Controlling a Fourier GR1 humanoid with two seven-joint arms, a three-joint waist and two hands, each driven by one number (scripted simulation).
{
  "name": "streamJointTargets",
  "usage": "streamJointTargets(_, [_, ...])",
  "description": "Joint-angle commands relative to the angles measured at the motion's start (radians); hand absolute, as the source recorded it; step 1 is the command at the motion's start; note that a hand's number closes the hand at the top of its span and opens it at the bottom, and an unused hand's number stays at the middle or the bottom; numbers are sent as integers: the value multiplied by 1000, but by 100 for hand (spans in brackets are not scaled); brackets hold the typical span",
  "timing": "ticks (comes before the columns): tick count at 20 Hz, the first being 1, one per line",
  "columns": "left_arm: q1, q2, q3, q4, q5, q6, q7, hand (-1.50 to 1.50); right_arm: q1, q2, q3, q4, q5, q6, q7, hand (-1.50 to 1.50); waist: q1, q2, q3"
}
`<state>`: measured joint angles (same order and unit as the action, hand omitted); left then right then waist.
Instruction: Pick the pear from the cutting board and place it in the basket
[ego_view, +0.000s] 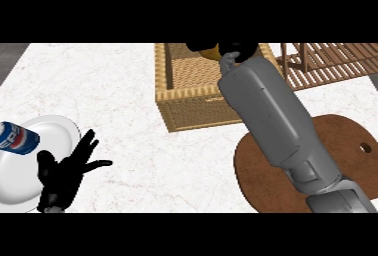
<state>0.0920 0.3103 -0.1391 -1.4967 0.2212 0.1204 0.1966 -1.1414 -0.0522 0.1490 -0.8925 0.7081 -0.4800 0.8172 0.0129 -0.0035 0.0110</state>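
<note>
Right hand (235, 50) was over the far end of the wicker basket (193, 107), right forearm (269, 112) stretched across from the near right corner of the counter (111, 90). Fingers were curled round the pear (208, 51); only a yellowish sliver of it showed at the left of the black hand, rest hidden by the hand. Pear was held above the basket's inside, near its far rim; contact with the basket's floor could not be told. Round brown cutting board (339, 135) lay near the right edge of the counter, partly covered by the forearm, nothing visible on its bare part. Wooden slatted rack (332, 62) sat at the far right corner, just beside the basket. Left hand (63, 172) showed near the near left corner, fingers spread and up, resting, holding nothing. White plate (55, 132) lay at the left edge, with a blue-and-red can (16, 138) on its far left part.
</note>
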Motion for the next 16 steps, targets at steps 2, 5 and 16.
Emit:
streamJointTargets(2, [12, -5, -12, 90, -36, 31, 72, 0, 17, 2, 48, 47, 44, 49, -28, -150, -8, 7, -11])
streamJointTargets(5, [38, -24, -33, 58, -42, 37, 82, 0, 40, -54, 34, -37, 36, 76, -54, -150, -18, 1, -11])
streamJointTargets(16, [42, 5, 9, 53, -27, 3, 81, 0, 119, -98, -78, -214, 1, -14, -31, -150, -21, 0, -11])
